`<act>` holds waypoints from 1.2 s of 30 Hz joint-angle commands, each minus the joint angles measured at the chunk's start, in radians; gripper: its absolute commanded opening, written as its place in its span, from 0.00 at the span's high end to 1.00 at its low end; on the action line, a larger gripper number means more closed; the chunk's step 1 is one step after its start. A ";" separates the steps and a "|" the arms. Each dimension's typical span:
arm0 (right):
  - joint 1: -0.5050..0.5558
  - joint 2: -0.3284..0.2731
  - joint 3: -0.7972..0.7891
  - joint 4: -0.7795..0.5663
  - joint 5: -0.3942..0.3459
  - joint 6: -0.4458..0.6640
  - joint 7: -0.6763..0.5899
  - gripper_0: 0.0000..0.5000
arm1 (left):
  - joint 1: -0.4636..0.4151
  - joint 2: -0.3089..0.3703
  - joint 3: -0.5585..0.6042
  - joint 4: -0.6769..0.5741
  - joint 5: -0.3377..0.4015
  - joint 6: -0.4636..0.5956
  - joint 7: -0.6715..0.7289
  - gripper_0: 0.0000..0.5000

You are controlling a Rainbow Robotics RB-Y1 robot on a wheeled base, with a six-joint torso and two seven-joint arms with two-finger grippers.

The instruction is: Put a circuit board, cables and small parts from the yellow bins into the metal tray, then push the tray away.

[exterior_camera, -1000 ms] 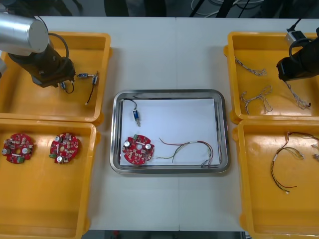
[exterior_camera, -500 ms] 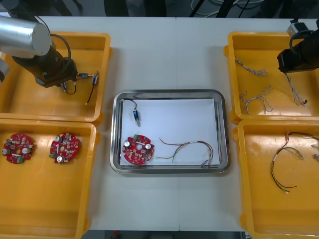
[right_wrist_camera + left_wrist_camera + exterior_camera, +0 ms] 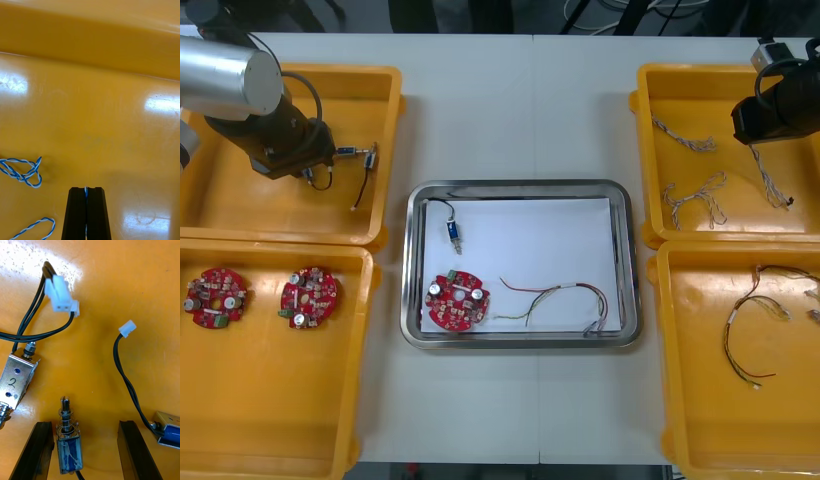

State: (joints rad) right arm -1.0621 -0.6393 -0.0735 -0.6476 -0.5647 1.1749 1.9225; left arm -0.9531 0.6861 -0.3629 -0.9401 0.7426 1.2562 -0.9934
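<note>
From the front view, the metal tray [image 3: 520, 186] sat at the middle of the table, holding a circuit board [image 3: 456, 300] at its near left, a red and yellow cable [image 3: 565, 298] at its near right, and a wired metal part [image 3: 452, 232] at its far left. The right gripper [image 3: 756, 140] hung above the far right bin [image 3: 740, 85] with a twisted blue and white cable [image 3: 772, 182] dangling from it toward the bin floor. Two more twisted cables [image 3: 692, 198] lay to its left in that bin. The left gripper [image 3: 312, 170] was low in the far left bin [image 3: 240, 210], among the parts there.

In the right wrist view, the right gripper [image 3: 86, 189] was pinched tight on the blue and white cable, a thin strand showing at the seam between its fingers. Loose cable loops [image 3: 22, 172] lay on the bin floor beside it. This cable looked light and limp, so it would likely swing and trail. A hold nearer its middle would hang shorter.

In the left wrist view, the left gripper [image 3: 84, 423] was spread wide around a small metal part [image 3: 68, 450], which lay close against one finger and apart from the other. A numbered part [image 3: 18, 378] and a blue part [image 3: 168, 429] lay outside the fingers, each with a black lead. The part looked rigid, dense and smooth-sided. It is best clamped across its flat body, not by the sprung pin or the wire.
</note>
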 commanded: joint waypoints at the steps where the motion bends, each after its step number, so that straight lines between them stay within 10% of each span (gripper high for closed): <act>1: -0.050 0.012 -0.012 0.003 0.008 -0.014 -0.020 0.94 | 0.019 0.003 -0.011 -0.009 0.006 0.009 -0.082 0.00; 6: -0.050 0.012 -0.014 0.003 0.009 -0.014 -0.013 0.00 | 0.031 0.007 -0.011 -0.009 0.007 0.009 -0.087 0.00; 10: -0.050 0.009 -0.014 0.003 0.011 -0.012 -0.003 0.00 | 0.033 0.007 -0.011 -0.009 0.007 0.009 -0.088 0.05; 12: -0.050 0.006 -0.019 0.003 0.011 -0.004 0.003 0.00 | 0.031 0.007 -0.011 -0.009 0.009 0.011 -0.087 0.95; 13: -0.050 0.004 -0.023 0.003 0.011 -0.001 0.004 0.00 | 0.031 0.007 -0.011 -0.009 0.011 0.011 -0.087 1.00; 36: -0.050 -0.112 -0.077 -0.017 0.008 0.178 0.262 0.00 | 0.031 0.095 -0.010 -0.121 0.049 0.115 -0.083 1.00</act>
State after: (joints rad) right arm -1.0622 -0.6990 -0.1305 -0.6386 -0.5696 1.3413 2.1090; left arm -0.9363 0.7125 -0.3629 -0.9986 0.7777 1.3391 -0.9941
